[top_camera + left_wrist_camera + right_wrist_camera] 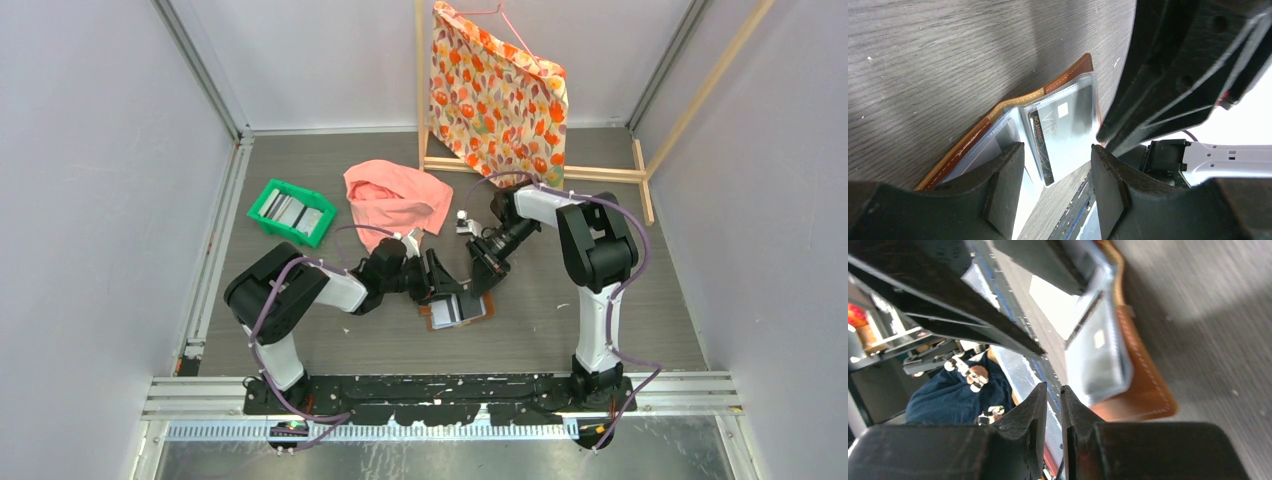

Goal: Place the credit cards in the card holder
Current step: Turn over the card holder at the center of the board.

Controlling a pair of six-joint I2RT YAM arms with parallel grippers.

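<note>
Near the middle of the grey wood-grain table (665, 290), a small brown leather folding wallet (457, 311) is lying open, its clear plastic pockets facing up. A grey card (1064, 131) marked VIP is sitting inside one pocket. The left gripper (1055, 186) is hovering over the wallet with its fingers (1004, 186) about half open, gripping nothing; whether they are touching the leather cannot be told. The right gripper (1052, 409) is hanging just beside it at the wallet's edge, its fingers (1029, 412) pressed almost together, with nothing showing in the slit between them. Well apart, at the back left, thin grey and white cards (288, 208) are lying in a green plastic tray (283, 231), and a crumpled pink cloth (395, 198) is lying near the tray.
</note>
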